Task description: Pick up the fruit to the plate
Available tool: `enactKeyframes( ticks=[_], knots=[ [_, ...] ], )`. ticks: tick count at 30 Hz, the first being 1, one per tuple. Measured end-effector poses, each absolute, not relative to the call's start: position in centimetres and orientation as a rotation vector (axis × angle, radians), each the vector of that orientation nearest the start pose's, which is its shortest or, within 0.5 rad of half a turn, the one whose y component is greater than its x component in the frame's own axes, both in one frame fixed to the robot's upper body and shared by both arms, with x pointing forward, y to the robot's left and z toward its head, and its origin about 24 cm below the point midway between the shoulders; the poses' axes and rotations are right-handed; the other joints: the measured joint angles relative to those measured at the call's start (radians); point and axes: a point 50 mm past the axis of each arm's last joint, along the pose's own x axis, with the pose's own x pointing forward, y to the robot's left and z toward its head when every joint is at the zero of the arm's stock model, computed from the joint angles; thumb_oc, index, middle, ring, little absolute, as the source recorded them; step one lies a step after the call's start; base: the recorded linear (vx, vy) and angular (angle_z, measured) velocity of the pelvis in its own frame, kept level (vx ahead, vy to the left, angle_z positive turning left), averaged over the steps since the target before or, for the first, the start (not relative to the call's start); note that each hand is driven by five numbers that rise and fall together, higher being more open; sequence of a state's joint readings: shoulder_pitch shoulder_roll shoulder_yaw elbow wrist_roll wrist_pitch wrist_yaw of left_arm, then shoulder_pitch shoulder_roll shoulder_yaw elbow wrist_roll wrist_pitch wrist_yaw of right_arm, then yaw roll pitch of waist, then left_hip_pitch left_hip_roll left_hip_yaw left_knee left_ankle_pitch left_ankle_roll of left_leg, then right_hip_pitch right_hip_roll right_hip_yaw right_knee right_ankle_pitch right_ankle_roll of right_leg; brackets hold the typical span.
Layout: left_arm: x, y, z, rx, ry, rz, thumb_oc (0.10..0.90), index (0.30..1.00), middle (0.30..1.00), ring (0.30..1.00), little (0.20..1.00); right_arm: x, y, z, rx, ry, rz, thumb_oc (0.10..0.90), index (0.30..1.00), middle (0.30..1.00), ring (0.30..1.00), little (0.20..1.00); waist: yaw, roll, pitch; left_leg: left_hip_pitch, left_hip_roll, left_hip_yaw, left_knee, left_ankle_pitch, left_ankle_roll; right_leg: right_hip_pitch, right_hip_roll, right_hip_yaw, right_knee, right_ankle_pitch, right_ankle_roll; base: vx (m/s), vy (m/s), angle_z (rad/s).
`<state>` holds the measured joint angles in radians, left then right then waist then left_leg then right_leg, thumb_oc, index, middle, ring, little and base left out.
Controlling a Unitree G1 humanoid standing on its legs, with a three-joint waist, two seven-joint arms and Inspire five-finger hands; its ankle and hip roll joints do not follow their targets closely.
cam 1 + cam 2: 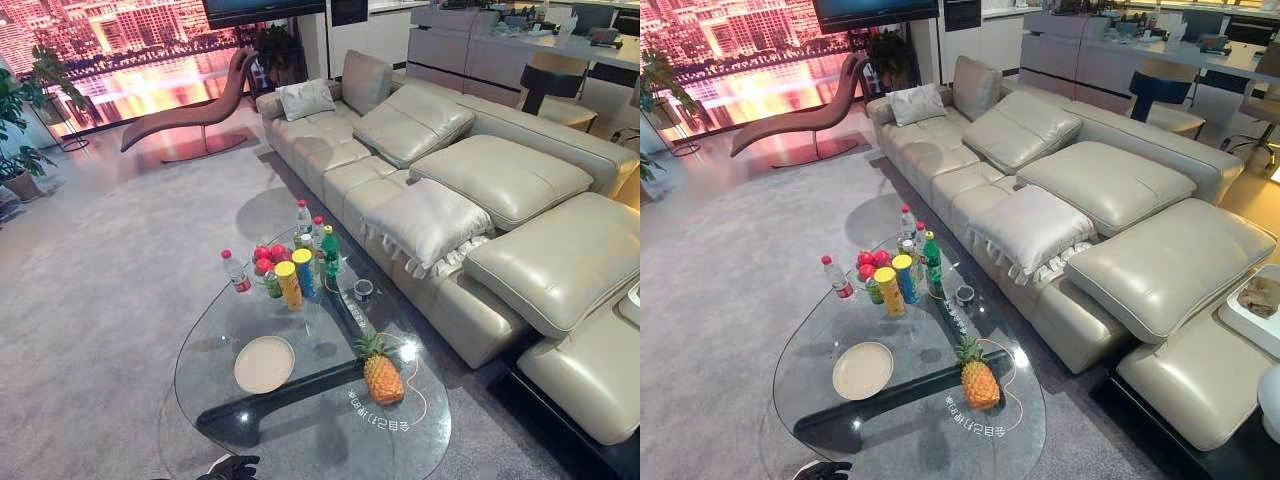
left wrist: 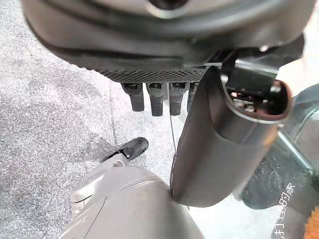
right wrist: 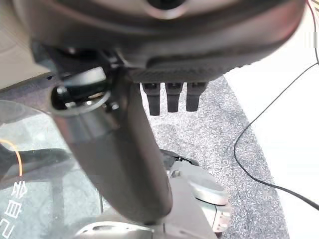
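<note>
Beige leather sofa [image 1: 330, 165], grey carpet [image 1: 100, 300]

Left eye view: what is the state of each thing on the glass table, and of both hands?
plate, empty, flat on the glass table
pineapple, on the glass table, apart from the plate
red fruit, piled beside the cans
cans, upright
bottles, upright, capped
left hand, open, empty
right hand, open, empty

Beyond the pineapple [image 1: 383, 375], the red fruit [image 1: 268, 255] sit partly hidden behind the tall cans [image 1: 289, 284], and the small dark pot [image 1: 363, 290] nearby is too small to identify.
</note>
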<state>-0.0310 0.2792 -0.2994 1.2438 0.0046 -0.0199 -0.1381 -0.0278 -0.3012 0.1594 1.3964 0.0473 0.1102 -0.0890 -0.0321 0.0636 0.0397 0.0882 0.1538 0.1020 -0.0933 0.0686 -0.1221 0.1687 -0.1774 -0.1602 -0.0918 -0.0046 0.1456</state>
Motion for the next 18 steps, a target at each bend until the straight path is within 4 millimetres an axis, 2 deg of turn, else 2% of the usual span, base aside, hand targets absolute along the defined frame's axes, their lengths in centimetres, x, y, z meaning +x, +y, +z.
enactKeyframes(
  ticks=[18],
  knots=[
    [9.5,22.98,-16.05,0.336,1.245,-0.208,0.8,0.9,0.9,0.9,0.9,5.23,-27.0,-16.02,-0.389,1.469,-0.2,0.8,0.9,0.9,0.9,0.9,0.0,-0.001,0.0,0.002,0.0,0.0,0.0,0.0,0.0,0.002,0.0,0.0,0.0,0.0,0.0,-0.01,-0.009,-0.03]
  ],
)
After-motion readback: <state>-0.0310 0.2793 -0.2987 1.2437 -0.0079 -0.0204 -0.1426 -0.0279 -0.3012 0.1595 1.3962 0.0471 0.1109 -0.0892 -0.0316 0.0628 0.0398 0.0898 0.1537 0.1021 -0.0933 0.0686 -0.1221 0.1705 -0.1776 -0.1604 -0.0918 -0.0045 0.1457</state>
